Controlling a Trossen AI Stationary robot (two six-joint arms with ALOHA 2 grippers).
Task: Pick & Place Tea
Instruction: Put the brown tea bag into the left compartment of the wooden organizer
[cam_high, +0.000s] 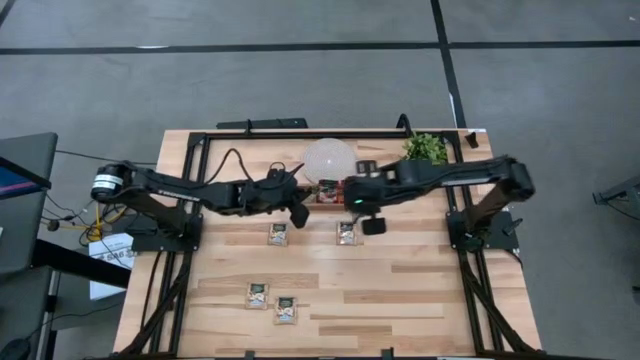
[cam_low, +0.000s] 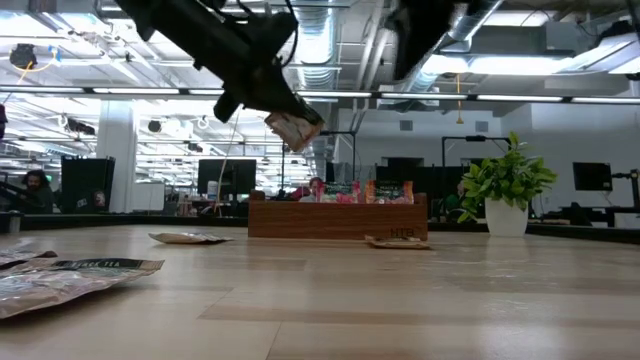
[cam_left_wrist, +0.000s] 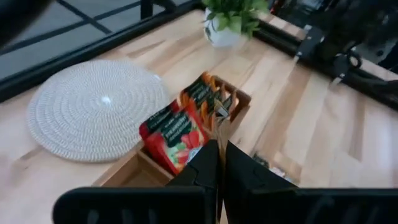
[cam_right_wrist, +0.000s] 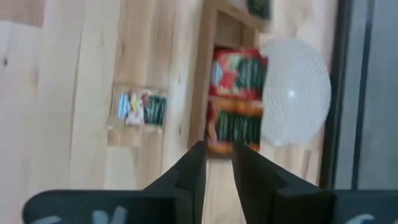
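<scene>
Right now we have the left gripper (cam_low: 300, 122) pressed together on a small flat pale tea sachet (cam_low: 292, 129), pinched by one edge so most of it hangs clear beyond the fingertips, in the air above the table. In the left wrist view the sachet shows only edge-on between the fingers, so we cannot read its print. Just ahead of those fingers sits the brown wooden three-compartment tray (cam_left_wrist: 240, 99), with red sachets (cam_left_wrist: 177, 134) standing in the middle compartment and more packed behind them. To do this step well, we should carry the sachet on over a compartment with room, turn it edge-down to match the ones already standing, lower until it is inside the walls, and only then let go.

Our right gripper (cam_right_wrist: 217, 163) hovers with its fingers slightly parted and nothing between them; beyond its tips lie one loose sachet (cam_right_wrist: 140, 109) on the bare wood and the same tray. Farther off are the pale woven round mat (cam_left_wrist: 93, 109), a small green potted plant (cam_low: 506, 185), and three more sachets (cam_high: 271, 300) on the table.
</scene>
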